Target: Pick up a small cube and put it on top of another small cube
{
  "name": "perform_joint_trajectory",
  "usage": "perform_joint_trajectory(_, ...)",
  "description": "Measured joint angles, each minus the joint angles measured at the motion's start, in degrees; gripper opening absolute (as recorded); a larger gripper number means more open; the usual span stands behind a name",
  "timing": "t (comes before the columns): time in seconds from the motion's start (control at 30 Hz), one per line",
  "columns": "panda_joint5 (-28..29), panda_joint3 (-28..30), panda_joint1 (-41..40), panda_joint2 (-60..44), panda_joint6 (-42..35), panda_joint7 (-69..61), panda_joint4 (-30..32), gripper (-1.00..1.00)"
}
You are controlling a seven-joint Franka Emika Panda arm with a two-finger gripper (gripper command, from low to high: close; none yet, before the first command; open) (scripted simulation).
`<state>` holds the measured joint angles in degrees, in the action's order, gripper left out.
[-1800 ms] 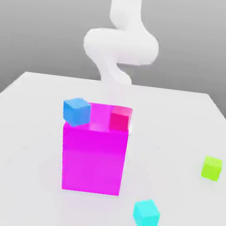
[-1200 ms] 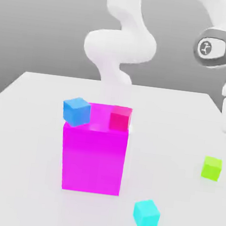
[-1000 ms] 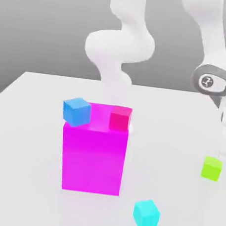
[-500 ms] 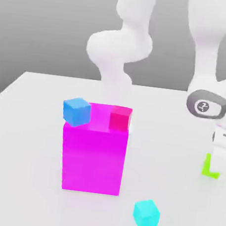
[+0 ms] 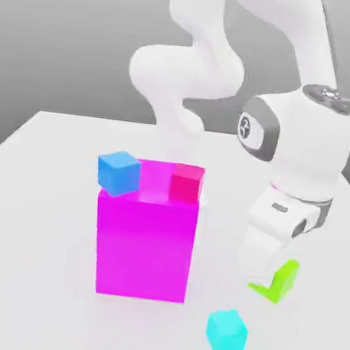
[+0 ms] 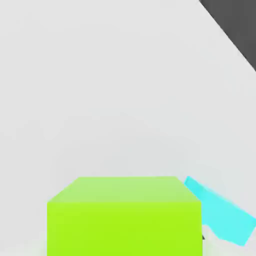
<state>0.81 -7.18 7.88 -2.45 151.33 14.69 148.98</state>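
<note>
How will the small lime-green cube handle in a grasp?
The small lime-green matte cube looks rigid: flat faces, crisp edges, so probably no flex. Being cubic, it should not roll. Seemingly tilted beneath the end effector, it might twist.

The exterior view looks down across the desk [image 5: 45, 193] from its near edge toward the arm at twelve o'clock. The hand view sits close above the desk. Both share the lime-green cube [image 5: 279, 282] [image 6: 125, 220] and cyan cube [image 5: 226, 333] [image 6: 220, 215].
</note>
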Motion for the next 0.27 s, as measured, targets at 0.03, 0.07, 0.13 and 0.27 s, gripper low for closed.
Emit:
perform_joint_trajectory(0.03, 0.2, -0.1, -0.2, -1.3, 1.0, -0.4, -0.3, -1.0)
perform_joint_trajectory(0.07, 0.6, 0.0, -0.3, -2.9, 2.5, -0.4, -0.4, -1.0)
perform_joint_trajectory(0.13, 1.9, 0.6, 0.1, -6.8, 6.1, 0.3, -0.7, -1.0)
perform_joint_trajectory(0.27, 2.6, 1.0, 0.3, -8.8, 8.0, 0.8, -0.8, 1.0)
